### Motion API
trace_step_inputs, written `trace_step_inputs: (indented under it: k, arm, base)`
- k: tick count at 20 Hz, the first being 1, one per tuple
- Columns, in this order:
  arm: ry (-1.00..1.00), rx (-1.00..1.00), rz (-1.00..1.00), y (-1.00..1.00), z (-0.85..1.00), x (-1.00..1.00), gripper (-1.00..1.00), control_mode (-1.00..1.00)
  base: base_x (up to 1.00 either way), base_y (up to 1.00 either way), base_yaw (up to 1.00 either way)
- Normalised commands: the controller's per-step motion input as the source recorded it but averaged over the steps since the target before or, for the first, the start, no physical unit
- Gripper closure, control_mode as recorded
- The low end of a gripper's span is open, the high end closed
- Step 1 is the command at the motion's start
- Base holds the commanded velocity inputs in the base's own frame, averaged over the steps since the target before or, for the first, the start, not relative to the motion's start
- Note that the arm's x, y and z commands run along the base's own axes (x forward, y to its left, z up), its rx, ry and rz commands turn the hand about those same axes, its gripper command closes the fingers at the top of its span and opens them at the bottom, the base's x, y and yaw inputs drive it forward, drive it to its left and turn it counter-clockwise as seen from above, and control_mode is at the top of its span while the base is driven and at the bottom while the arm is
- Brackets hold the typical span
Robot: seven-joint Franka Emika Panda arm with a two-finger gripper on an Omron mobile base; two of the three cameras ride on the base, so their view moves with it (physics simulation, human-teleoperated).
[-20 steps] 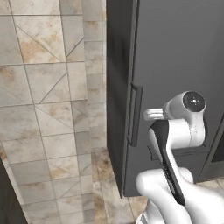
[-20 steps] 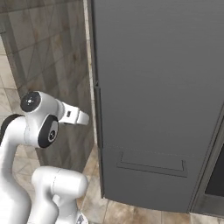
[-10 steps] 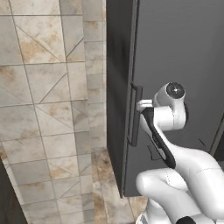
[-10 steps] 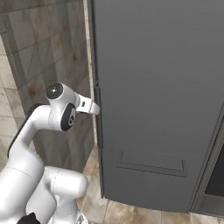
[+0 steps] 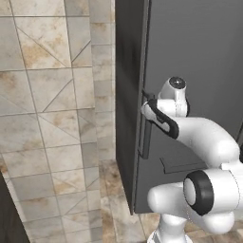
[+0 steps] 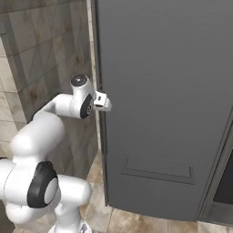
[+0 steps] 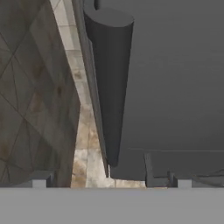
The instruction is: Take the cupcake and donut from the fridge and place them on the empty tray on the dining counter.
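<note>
fridge (image 6: 164, 91): tall, dark grey, door shut, beside the tiled wall (image 5: 52, 118)
handle (image 7: 109, 83): upright bar at the door's left edge
hand (image 7: 109, 181): wide open, holding nothing, fingers on either side of the handle

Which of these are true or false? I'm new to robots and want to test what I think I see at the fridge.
1. The fridge door is shut. True.
2. The gripper is clamped on a cupcake. False: its jaws stand open and empty.
3. The bar handle runs between the two open fingertips in the hand view. True.
4. The floor beside the fridge is dark wood planks. False: it is pale stone tile.
</note>
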Motion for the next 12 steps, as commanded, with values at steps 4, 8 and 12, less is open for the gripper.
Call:
trace_step_inputs:
  k: [4,8,12]
  arm:
    - [-0.35,0.00,0.00,0.00,-0.71,0.50,-1.00,-1.00]
    - [-0.30,0.01,0.00,0.00,-0.53,0.59,-1.00,-1.00]
    - [-0.06,0.03,0.00,0.00,-0.22,0.72,-1.00,-1.00]
  base:
    - [0.00,0.00,0.00]
    - [0.00,0.00,0.00]
    - [0.00,0.00,0.00]
